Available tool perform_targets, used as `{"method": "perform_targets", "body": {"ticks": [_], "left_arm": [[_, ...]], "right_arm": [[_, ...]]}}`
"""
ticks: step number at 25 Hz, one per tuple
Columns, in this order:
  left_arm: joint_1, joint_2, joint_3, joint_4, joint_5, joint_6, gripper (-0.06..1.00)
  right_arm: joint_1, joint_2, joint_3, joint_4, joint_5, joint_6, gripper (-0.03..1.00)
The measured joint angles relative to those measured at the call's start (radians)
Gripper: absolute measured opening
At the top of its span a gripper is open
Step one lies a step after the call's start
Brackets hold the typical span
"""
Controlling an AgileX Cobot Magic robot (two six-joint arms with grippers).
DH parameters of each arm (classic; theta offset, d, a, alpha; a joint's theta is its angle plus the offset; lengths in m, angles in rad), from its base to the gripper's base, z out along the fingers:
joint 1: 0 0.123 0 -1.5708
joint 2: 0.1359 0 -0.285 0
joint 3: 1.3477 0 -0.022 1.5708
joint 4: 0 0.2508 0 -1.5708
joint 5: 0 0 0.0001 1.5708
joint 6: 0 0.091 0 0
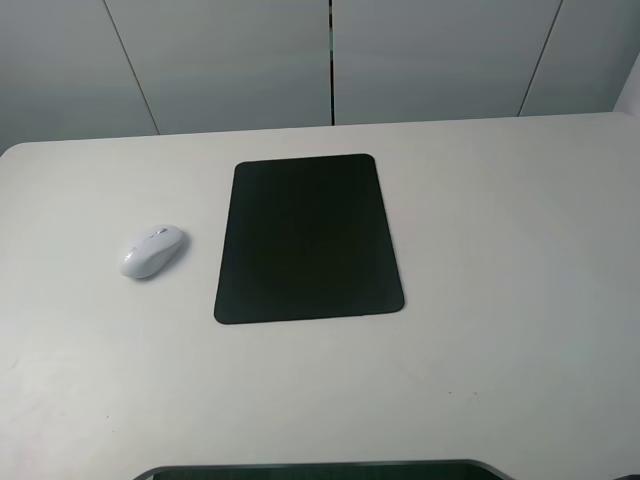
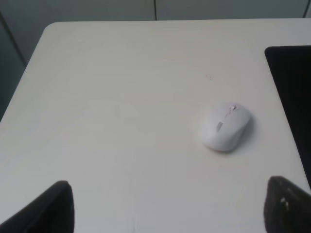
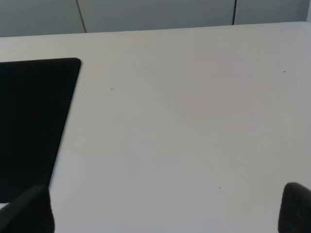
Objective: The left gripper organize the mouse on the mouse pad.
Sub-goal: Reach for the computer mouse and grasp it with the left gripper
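Note:
The white mouse (image 1: 153, 250) lies on the bare table to the left of the black mouse pad (image 1: 308, 238), a short gap between them. Neither gripper shows in the exterior high view. In the left wrist view the mouse (image 2: 225, 126) sits beyond my left gripper (image 2: 169, 196), whose dark fingertips (image 2: 54, 208) stand wide apart and hold nothing. One edge of the mouse pad (image 2: 291, 97) shows beside the mouse. My right gripper (image 3: 166, 196) is open too, with a corner of the mouse pad (image 3: 34, 121) ahead of it.
The white table (image 1: 500, 300) ends at a rounded far edge against grey wall panels (image 1: 230, 60). A dark curved edge (image 1: 320, 468) shows at the bottom of the exterior high view. The table's left edge (image 2: 24, 82) runs well away from the mouse.

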Motion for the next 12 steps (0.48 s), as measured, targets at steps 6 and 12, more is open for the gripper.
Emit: {"method": "perform_targets", "body": {"ticks": [6, 12], "left_arm": [[0.0, 0.0, 0.006, 0.004, 0.0, -0.004, 0.75], [0.0, 0.0, 0.006, -0.072, 0.0, 0.088, 0.75]], "right_arm": [[0.0, 0.0, 0.0, 0.0, 0.0, 0.0, 0.7], [0.0, 0.0, 0.0, 0.0, 0.0, 0.0, 0.7]]}}
